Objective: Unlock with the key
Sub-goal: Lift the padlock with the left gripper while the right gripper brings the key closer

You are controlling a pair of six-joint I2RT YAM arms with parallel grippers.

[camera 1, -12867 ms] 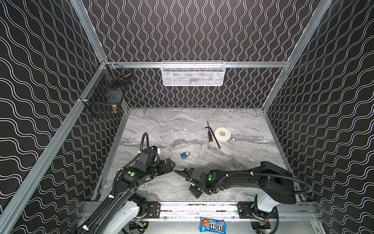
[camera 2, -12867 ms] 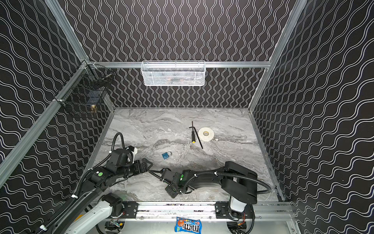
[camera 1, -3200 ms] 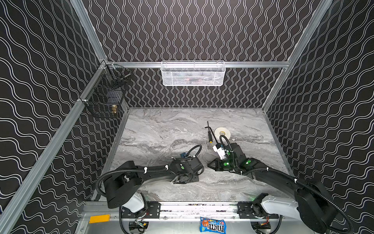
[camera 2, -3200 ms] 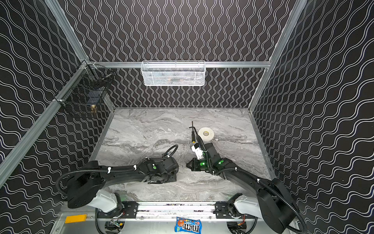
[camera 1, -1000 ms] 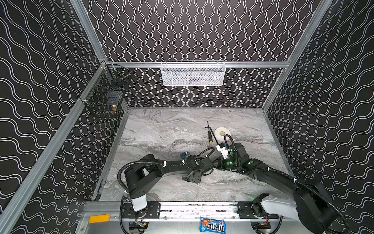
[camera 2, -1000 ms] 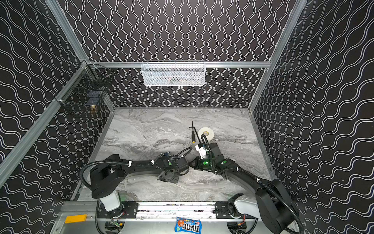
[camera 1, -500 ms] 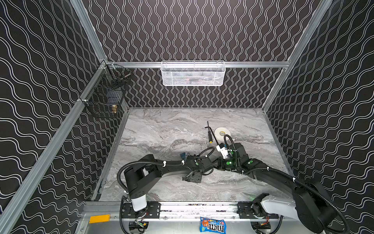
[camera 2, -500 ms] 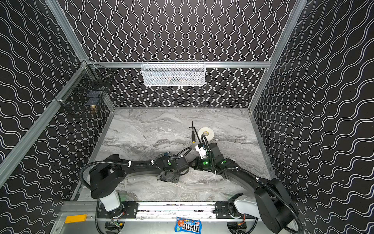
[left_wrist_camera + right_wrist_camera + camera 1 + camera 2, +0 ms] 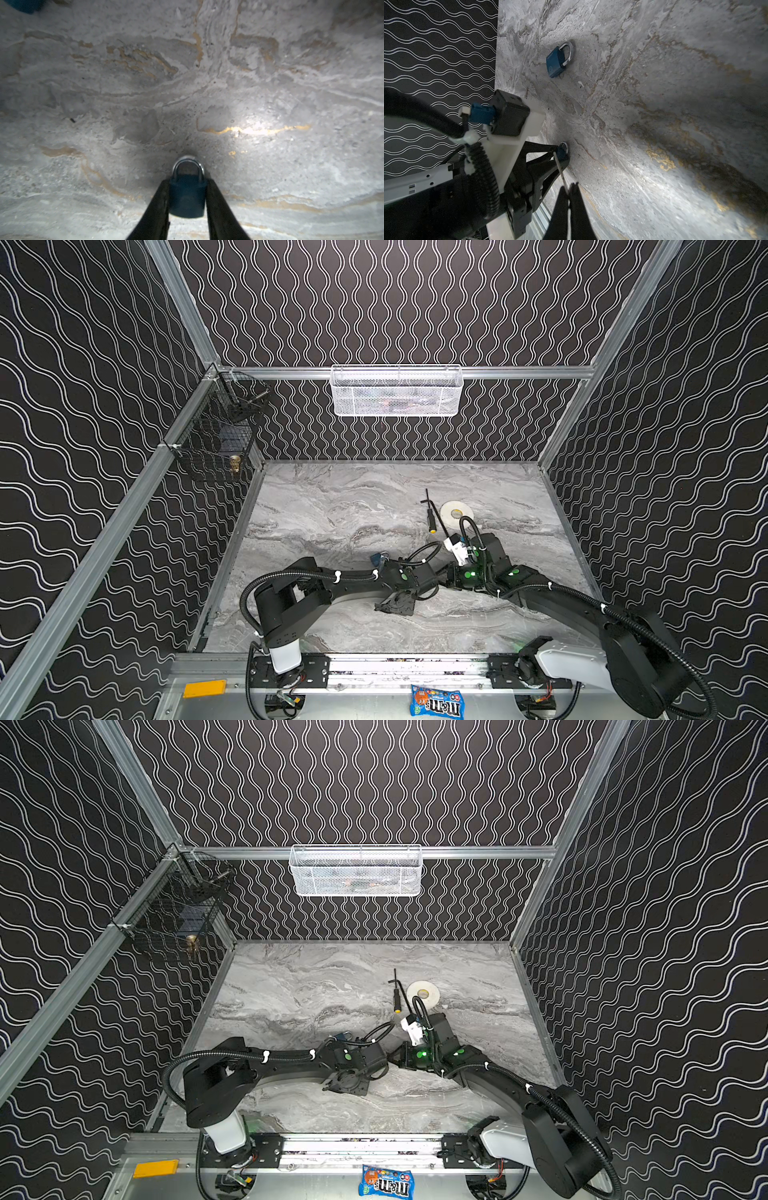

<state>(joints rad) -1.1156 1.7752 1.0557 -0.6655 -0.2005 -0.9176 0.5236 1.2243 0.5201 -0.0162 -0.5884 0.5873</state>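
Observation:
A blue padlock (image 9: 187, 199) with a silver shackle is clamped by its body between my left gripper's (image 9: 188, 182) two fingers, shackle toward the marble table. In the right wrist view my right gripper (image 9: 569, 187) is shut on a thin silver key (image 9: 559, 168). The key's blade points at the base of that held padlock (image 9: 562, 152). In both top views the two grippers meet tip to tip at mid-table, the left gripper (image 9: 438, 575) facing the right gripper (image 9: 451, 576). A second blue padlock (image 9: 378, 559) (image 9: 558, 60) lies flat behind the left arm.
A screwdriver (image 9: 431, 520), a black hex key (image 9: 426, 501) and a white tape roll (image 9: 456, 512) lie behind the right arm. A white mesh basket (image 9: 397, 391) hangs on the back wall, a black wire basket (image 9: 216, 439) on the left wall. A candy bag (image 9: 436, 700) lies on the front rail.
Over the last second both arms stay almost still, tip to tip. Much earlier both grippers were close together further left over the table; they have since moved right.

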